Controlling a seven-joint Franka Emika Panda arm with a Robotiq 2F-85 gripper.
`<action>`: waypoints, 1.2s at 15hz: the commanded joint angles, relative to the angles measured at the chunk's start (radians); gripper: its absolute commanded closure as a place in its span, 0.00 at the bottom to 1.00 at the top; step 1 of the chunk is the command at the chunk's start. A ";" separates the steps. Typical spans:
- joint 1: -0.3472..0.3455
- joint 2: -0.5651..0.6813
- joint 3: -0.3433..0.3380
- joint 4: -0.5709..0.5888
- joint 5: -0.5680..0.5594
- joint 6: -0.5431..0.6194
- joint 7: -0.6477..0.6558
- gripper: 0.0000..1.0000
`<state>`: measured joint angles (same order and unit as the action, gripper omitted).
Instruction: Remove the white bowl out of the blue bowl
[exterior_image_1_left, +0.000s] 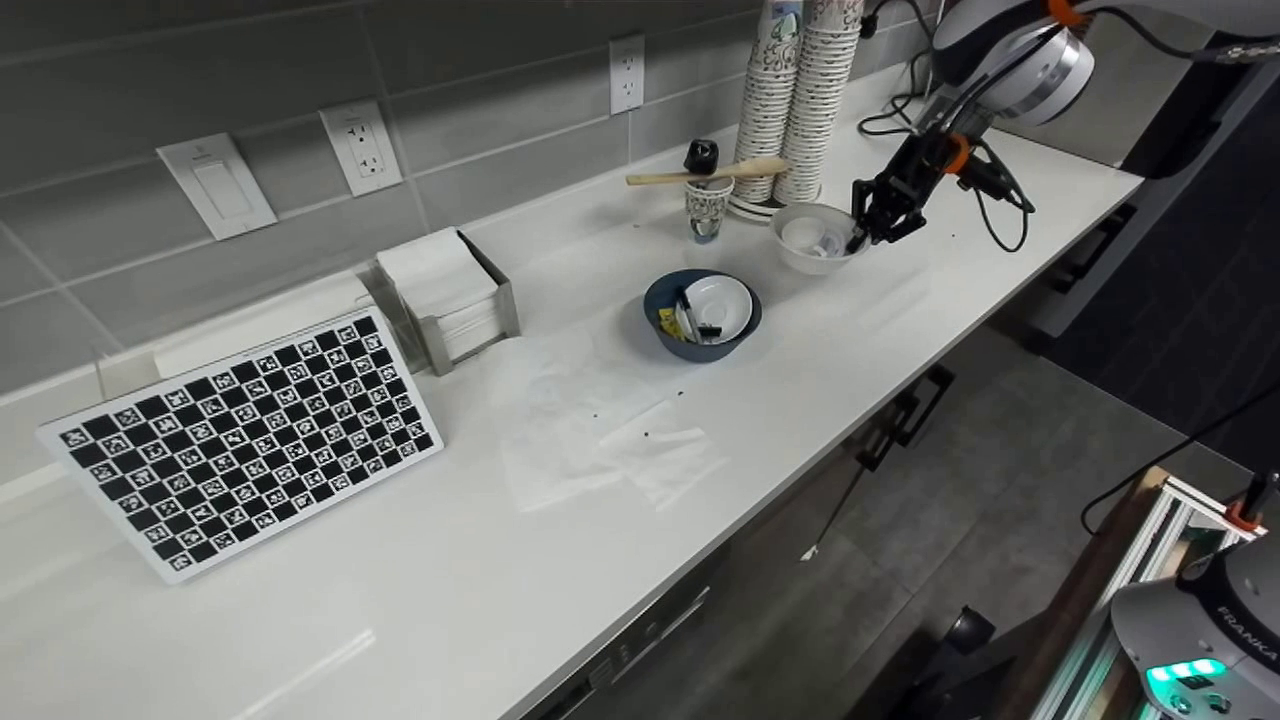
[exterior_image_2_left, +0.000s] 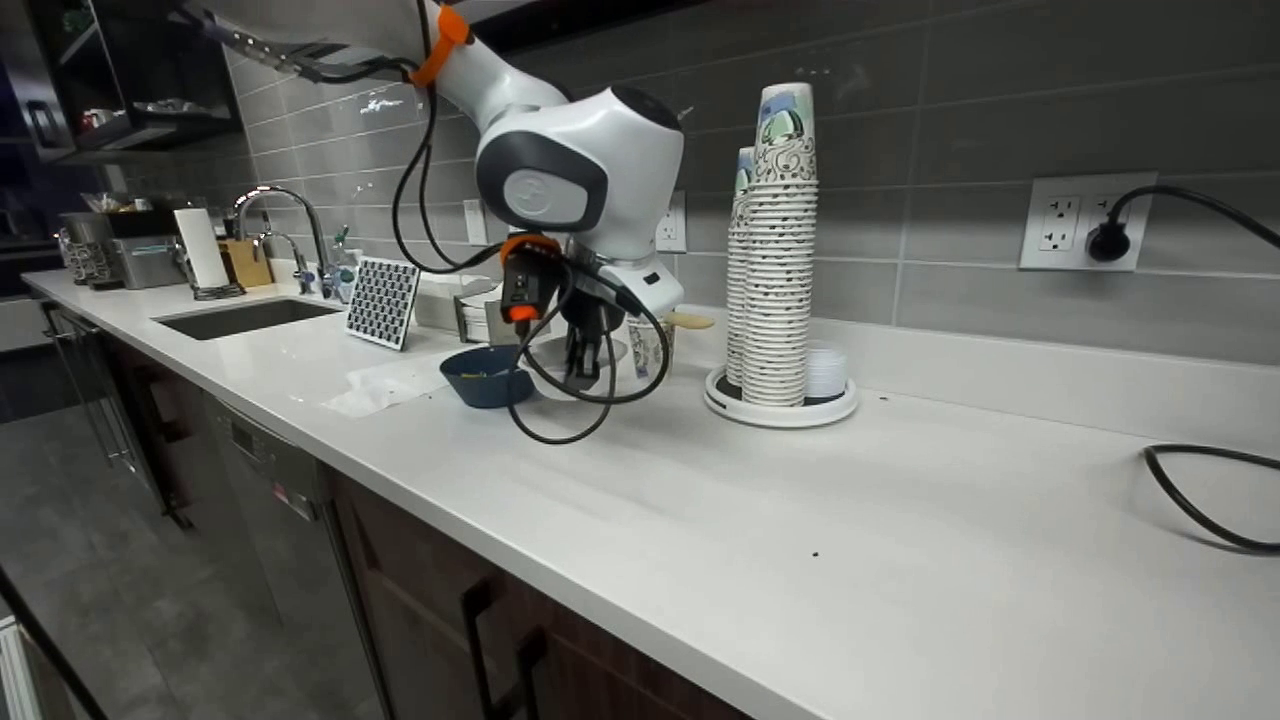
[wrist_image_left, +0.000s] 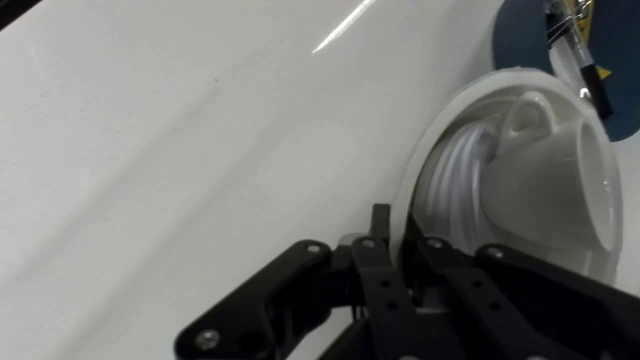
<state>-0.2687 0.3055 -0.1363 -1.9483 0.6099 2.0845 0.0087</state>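
The arm (exterior_image_2_left: 590, 180) leans over the long surface (exterior_image_1_left: 430, 600), and its gripper (wrist_image_left: 396, 218) has both jaws clamped on the rim of the white bowl (exterior_image_1_left: 812, 265) — one inside the wall, one outside. From here I see the white bowl out of the blue bowl (exterior_image_1_left: 700, 353), just beside it and nearer the corner past the paper-cup stacks (exterior_image_2_left: 778, 290); whether its base touches the surface, I cannot tell. A white cup (wrist_image_left: 540, 185) with a handle lies on its side in the white bowl, next to some pale curved pieces (wrist_image_left: 460, 175).

The blue bowl stands between the front and back edges, holding a tilted white dish (exterior_image_1_left: 728, 308), a black-ended pen (wrist_image_left: 590, 77) and something yellow (exterior_image_1_left: 670, 322).

By the back edge, the two stacks rise from a round tray (exterior_image_2_left: 780, 420) — and near them a single cup (exterior_image_1_left: 706, 222) has a wooden utensil (exterior_image_1_left: 735, 171) across its top. Farther along that edge come napkins (exterior_image_1_left: 445, 275) and a checkered board (exterior_image_1_left: 245, 430) propped at a tilt. Thin white paper (exterior_image_1_left: 570, 460) lies flat between the napkins and the front edge, close to the blue bowl.
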 joint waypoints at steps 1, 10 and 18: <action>-0.005 0.011 -0.003 -0.048 0.052 0.068 -0.020 0.98; -0.009 0.056 -0.001 -0.080 0.153 0.157 -0.003 0.68; 0.121 -0.172 -0.080 -0.211 -0.229 0.338 0.328 0.14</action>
<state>-0.2057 0.2880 -0.1806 -2.0438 0.5405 2.3443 0.1856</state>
